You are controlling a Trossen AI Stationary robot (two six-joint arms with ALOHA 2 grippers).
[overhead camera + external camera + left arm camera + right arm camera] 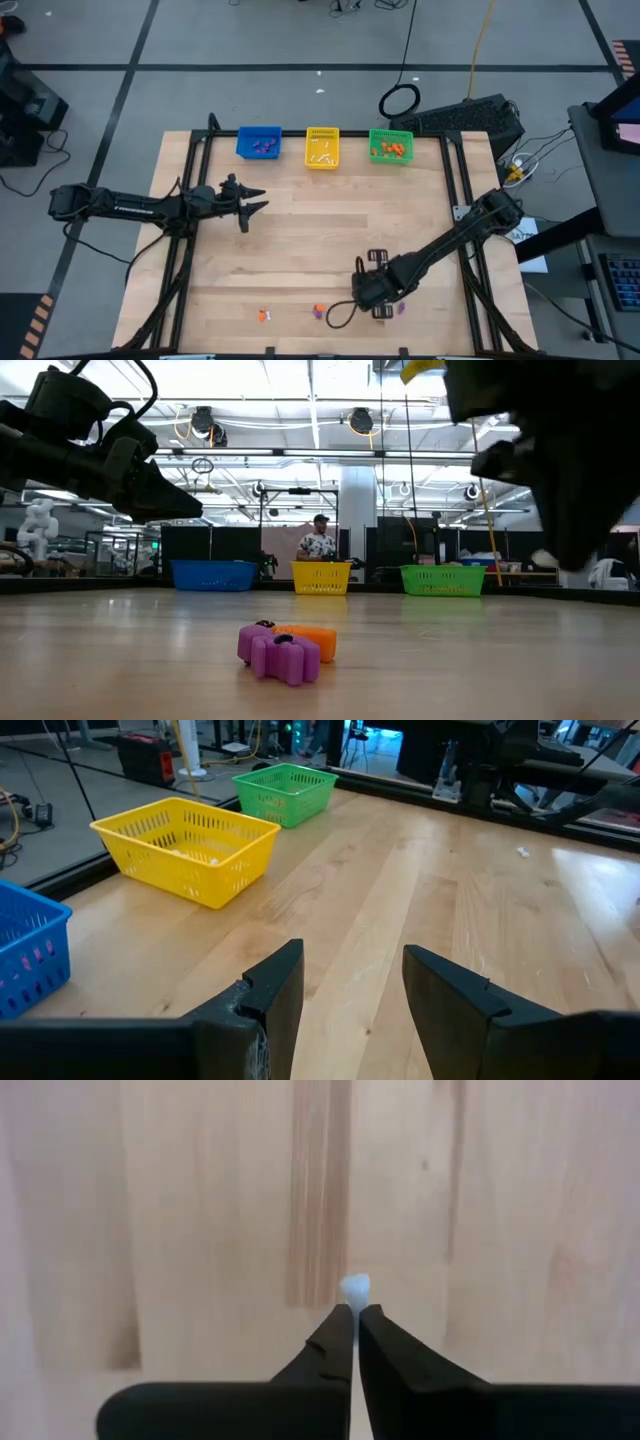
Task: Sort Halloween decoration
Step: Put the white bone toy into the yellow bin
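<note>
My right gripper (355, 1318) is over the near part of the table (372, 290) and is shut on a tiny white trinket (355, 1290). A purple trinket (280, 653) and an orange one (308, 639) lie touching each other on the wood near the near edge (318, 312). Another orange trinket (263, 315) lies to their left, and a purple one (402, 309) sits beside the right arm. My left gripper (350, 990) hangs open above the table's left half (250, 205), touching nothing. My right gripper pinches the white trinket's upper end between the very tips of its two fingers, coming from above and pointing down. The trinket sticks out past the fingertips. In the low view it seems lifted clear of the wood.
A blue basket (259, 142), a yellow basket (322, 147) and a green basket (390, 146) stand in a row along the far edge, holding purple, pale and orange pieces. Bare wood lies between the baskets and the arms. A person (319, 543) stands far behind the table.
</note>
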